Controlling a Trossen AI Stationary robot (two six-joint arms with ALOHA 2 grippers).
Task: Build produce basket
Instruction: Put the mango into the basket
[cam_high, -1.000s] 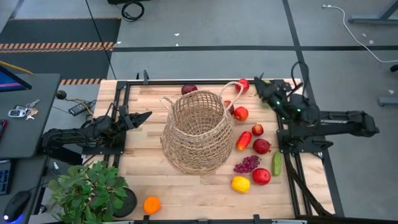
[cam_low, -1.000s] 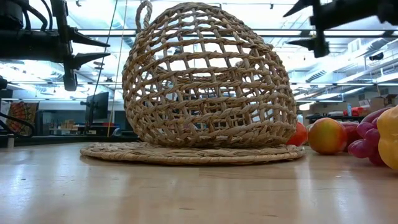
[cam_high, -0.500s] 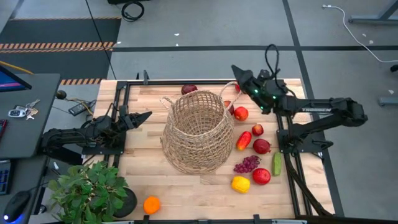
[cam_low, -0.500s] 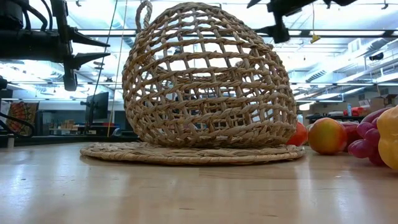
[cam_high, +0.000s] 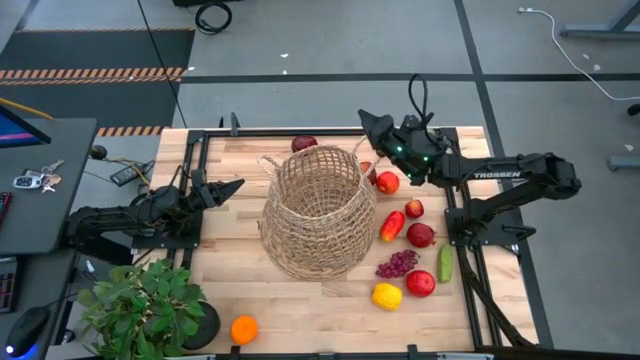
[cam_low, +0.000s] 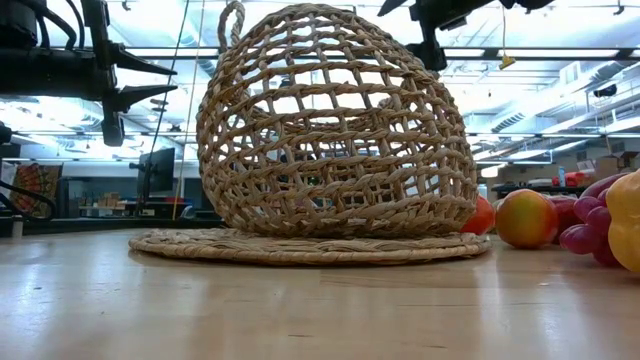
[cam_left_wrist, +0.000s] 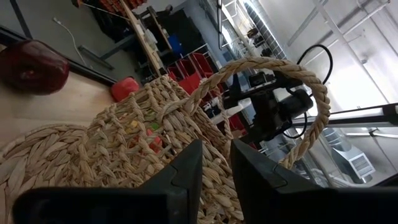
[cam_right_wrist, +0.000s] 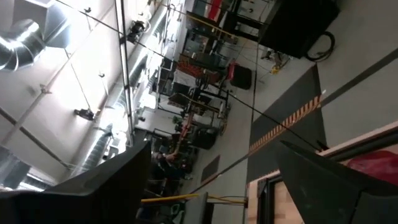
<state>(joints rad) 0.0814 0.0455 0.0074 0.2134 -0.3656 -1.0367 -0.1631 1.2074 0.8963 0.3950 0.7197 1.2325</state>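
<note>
Progress looks close to nil: the basket (cam_high: 318, 212) stands at the middle of the table (cam_high: 230, 290) on a flat woven mat, and through its open weave in the low view nothing shows resting inside. All the produce lies on the wood outside it. A red pepper (cam_high: 391, 225), several red apples (cam_high: 421, 235), purple grapes (cam_high: 397, 264), a green cucumber (cam_high: 444, 263) and a yellow bell pepper crowd the side nearest the right arm. A dark red apple (cam_high: 303, 144) sits at the far edge, and an orange (cam_high: 243, 329) lies alone by the potted plant (cam_high: 145, 305).

The right gripper (cam_high: 372, 128) hangs above the basket's far handle with fingers spread and nothing between them. The left gripper (cam_high: 228, 188) waits beside the basket, fingers partly open with nothing between them. Judging by this, every piece is yet to be loaded.
</note>
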